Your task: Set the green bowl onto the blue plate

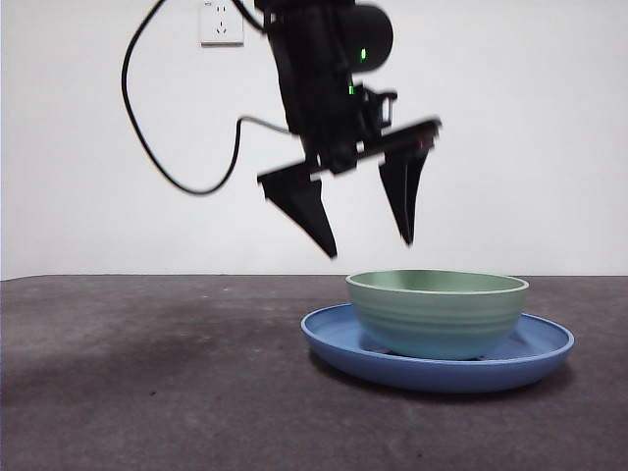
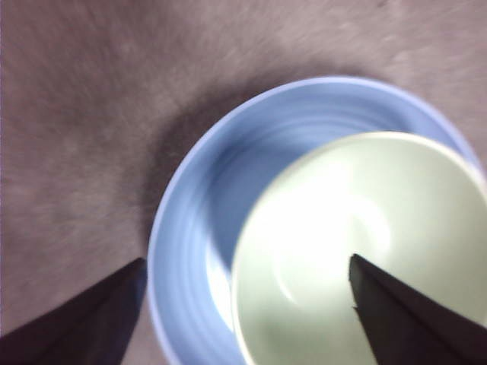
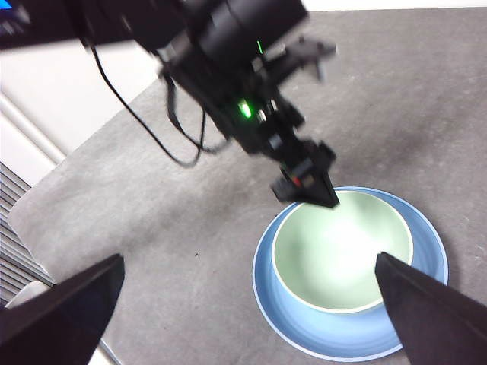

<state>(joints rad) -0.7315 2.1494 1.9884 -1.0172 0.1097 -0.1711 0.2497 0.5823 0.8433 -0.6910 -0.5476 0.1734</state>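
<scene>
The blue plate (image 1: 334,345) already carries our green bowl (image 1: 438,312), so our left gripper (image 1: 371,228), spread wide and empty above it, need only clear off.

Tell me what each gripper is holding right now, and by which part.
Nothing is held. The left gripper hangs open above the green bowl, which sits free on the blue plate. The right gripper is open too, off to the side.

A dark grey table (image 1: 147,373) (matte, faintly speckled) is seen before a plain white wall (image 1: 530,137). A white wall socket (image 1: 221,22) is mounted high, and a black cable (image 1: 147,128) is looped beneath it.
</scene>
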